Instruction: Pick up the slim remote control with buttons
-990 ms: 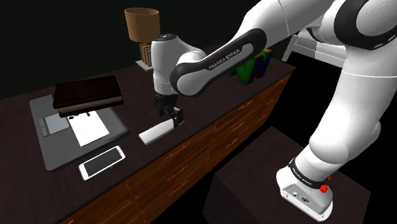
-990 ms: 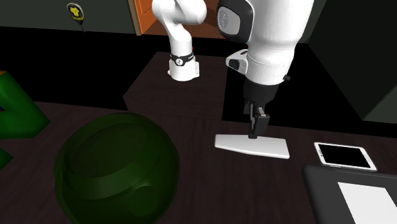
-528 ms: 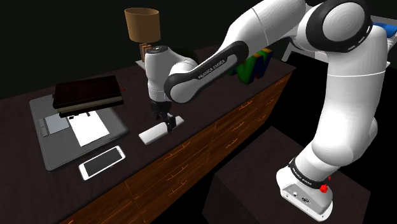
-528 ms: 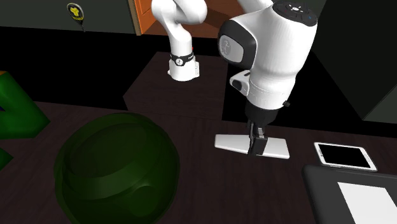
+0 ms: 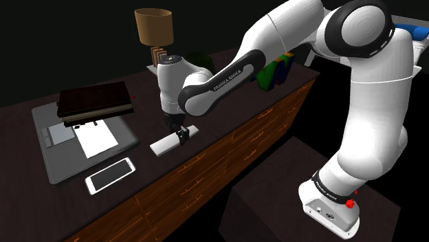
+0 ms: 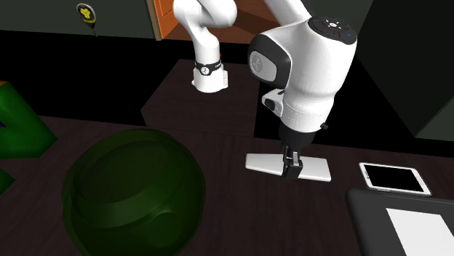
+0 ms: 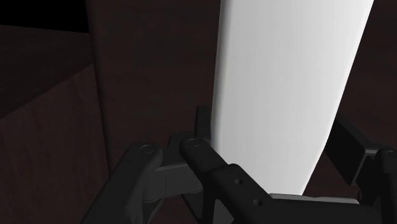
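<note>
The remote – a slim, plain white slab – lies flat on the dark wooden dresser top, near its front edge above the drawers. In the second exterior view the remote rests with its long side across the picture. The black gripper is down on it, astride its middle and pointing straight at the surface. In the wrist view the white body runs between the gripper's two sides – whether it is clamped or merely straddled, I cannot tell. Towards the shoulder view's left lie a white-framed phone and a grey board carrying a white sheet and a dark book. A brown-shaded lamp stands behind.
</note>
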Robot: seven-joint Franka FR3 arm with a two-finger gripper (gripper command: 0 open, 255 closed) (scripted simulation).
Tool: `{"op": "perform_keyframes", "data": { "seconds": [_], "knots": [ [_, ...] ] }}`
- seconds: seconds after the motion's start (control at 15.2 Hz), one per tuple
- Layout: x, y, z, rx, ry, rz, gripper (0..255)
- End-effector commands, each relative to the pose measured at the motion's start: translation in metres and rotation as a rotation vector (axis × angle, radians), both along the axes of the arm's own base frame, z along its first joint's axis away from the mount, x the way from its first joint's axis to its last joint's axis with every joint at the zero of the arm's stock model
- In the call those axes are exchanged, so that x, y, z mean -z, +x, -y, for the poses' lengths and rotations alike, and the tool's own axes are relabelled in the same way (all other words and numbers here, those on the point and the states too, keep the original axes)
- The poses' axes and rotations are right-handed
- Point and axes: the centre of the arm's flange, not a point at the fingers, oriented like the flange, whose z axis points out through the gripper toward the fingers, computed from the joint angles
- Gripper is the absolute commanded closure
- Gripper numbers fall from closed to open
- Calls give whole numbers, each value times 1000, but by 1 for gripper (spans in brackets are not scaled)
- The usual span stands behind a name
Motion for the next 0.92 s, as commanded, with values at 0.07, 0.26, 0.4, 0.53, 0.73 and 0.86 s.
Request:
{"op": "perform_keyframes", "data": {
  "seconds": [0.07,0.26,0.4,0.53,0.73,0.86],
  "knots": [
    [0,0,0,0,0,0,255],
    [0,0,0,0,0,0,255],
    [-5,0,0,0,0,0,255],
    [-15,0,0,0,0,0,255],
    [-31,0,0,0,0,0,255],
    [-42,0,0,0,0,0,255]
  ]
}}
